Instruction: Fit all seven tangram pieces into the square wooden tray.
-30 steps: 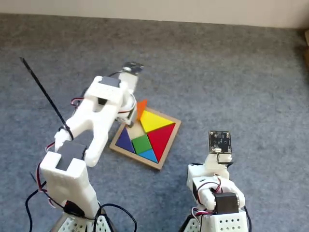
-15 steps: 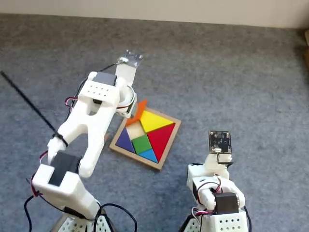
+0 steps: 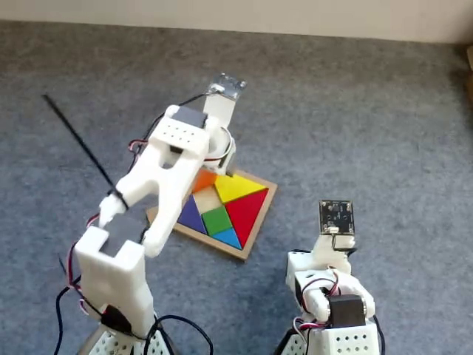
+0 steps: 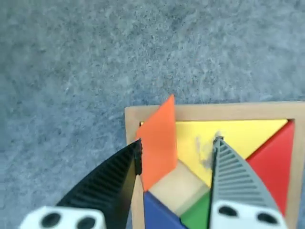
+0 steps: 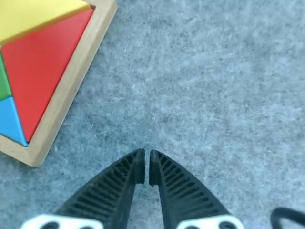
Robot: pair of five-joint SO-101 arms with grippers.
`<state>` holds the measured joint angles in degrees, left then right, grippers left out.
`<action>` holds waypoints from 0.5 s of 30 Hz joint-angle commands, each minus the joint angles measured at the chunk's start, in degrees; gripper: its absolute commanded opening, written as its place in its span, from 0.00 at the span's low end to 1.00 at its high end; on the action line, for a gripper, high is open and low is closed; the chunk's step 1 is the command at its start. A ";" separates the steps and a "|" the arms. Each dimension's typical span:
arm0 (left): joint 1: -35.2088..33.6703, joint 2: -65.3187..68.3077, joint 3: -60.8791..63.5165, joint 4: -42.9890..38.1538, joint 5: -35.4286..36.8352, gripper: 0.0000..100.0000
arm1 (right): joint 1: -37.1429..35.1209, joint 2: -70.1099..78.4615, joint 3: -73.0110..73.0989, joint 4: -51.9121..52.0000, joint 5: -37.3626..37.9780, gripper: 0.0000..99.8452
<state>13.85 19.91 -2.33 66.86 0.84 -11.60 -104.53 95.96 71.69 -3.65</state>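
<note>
Nearest me, the right end effector (image 5: 143, 167) hangs over the grey carpeted floor (image 5: 214, 71) just off a corner of the square wooden tray (image 4: 228, 111), tips all but touching, nothing in them.

The risk is at the tray's far corner. The orange parallelogram piece (image 4: 157, 143) sits skewed, one point poking over the rim. The left end effector (image 4: 178, 142) straddles it, spread wide, not gripping. A careless nudge could ride it out over the rim or wedge it against the big yellow triangle (image 4: 238, 136). Nothing pins the tray either, so I'd guess it could skate.

Count: two arms, one tray, six coloured pieces: orange, yellow, big red triangle (image 5: 43, 62), green square (image 3: 216, 220), light blue triangle (image 3: 228, 237), dark blue triangle (image 3: 191, 214). The pale square patch (image 3: 209, 200) could be a seventh piece or bare floor, can't tell.
</note>
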 commanded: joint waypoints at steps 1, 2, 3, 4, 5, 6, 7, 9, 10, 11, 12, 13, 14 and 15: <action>0.57 4.18 -8.04 2.90 0.35 0.23 | 0.66 -1.01 7.69 0.31 -0.35 0.03; 0.13 5.05 -8.84 3.34 0.35 0.21 | 0.66 -1.01 7.69 0.31 -0.35 0.03; -0.22 5.85 -9.45 3.69 0.35 0.20 | 0.66 -1.01 7.69 0.31 -0.35 0.03; -0.57 6.29 -9.71 3.78 0.35 0.19 | 0.66 -1.01 7.69 0.31 -0.35 0.03; -0.92 6.64 -9.71 3.78 0.35 0.18 | 0.66 -1.01 7.69 0.31 -0.35 0.03; -1.19 6.81 -9.71 3.78 0.35 0.17 | 0.66 -1.01 7.69 0.31 -0.35 0.03; -1.45 6.90 -9.45 3.78 0.35 0.17 | 0.66 -1.01 7.69 0.31 -0.35 0.03; -1.45 6.99 -9.45 4.66 0.35 0.17 | 0.66 -1.01 7.69 0.31 -0.35 0.03; -1.45 6.99 -9.71 5.54 0.35 0.17 | 0.66 -1.01 7.69 0.31 -0.35 0.03; -1.45 6.99 -9.89 6.24 0.35 0.17 | 0.66 -1.01 7.69 0.31 -0.35 0.03; -1.45 6.90 -9.98 6.51 0.35 0.17 | 0.66 -1.01 7.69 0.31 -0.35 0.03; -1.45 6.90 -9.98 6.59 0.35 0.16 | 0.66 -1.01 7.69 0.31 -0.35 0.03; -1.45 6.81 -9.98 6.51 0.26 0.14 | 0.66 -1.01 7.69 0.31 -0.35 0.03; -1.45 6.81 -10.07 6.42 0.09 0.12 | 0.66 -1.01 7.69 0.31 -0.35 0.03</action>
<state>12.97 27.56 -9.27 72.66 0.84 -11.60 -104.53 95.96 71.69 -3.65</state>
